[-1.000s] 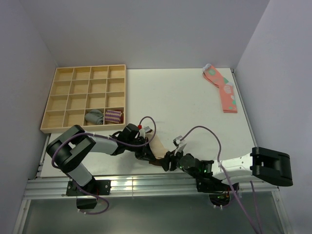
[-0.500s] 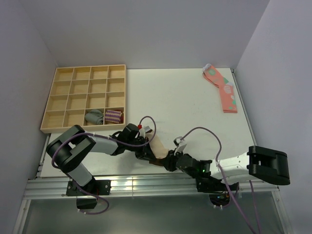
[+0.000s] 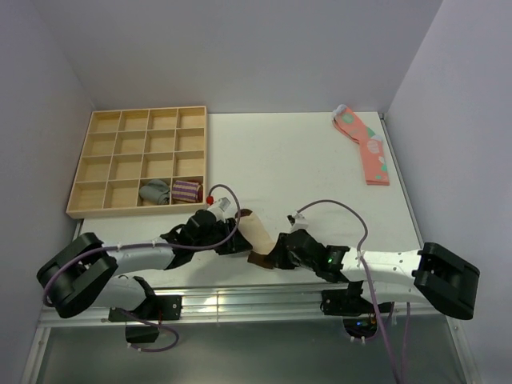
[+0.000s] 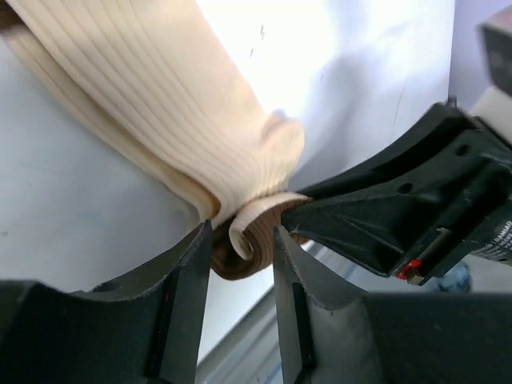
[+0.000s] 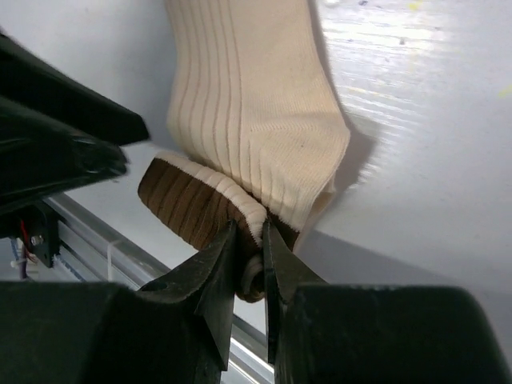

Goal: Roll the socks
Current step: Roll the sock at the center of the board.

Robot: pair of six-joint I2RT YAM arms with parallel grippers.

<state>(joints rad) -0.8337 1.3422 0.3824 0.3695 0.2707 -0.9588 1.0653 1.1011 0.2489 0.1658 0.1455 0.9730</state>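
Note:
The beige socks [image 3: 253,232] lie near the table's front edge, their dark brown end [image 3: 258,259] curled into a small roll. In the left wrist view my left gripper [image 4: 240,234] stands open, and the brown roll [image 4: 254,244] lies just beyond its fingertips below the ribbed beige socks [image 4: 160,96]. From above, the left gripper [image 3: 233,242] comes at the roll from the left and the right gripper [image 3: 268,258] from the right. My right gripper [image 5: 250,230] is shut on the rolled brown cuff [image 5: 188,204] of the socks [image 5: 240,104].
A wooden compartment tray [image 3: 80,164] stands at the back left, with grey rolled socks [image 3: 155,192] and purple-striped rolled socks [image 3: 186,190] in its front row. Pink socks with green spots [image 3: 364,148] lie at the far right. The metal front rail [image 3: 240,300] runs just below the grippers.
The right gripper has closed on the sock's rolled brown end. The left gripper has opened and its arm has swung out low to the left. The sock shifted slightly.

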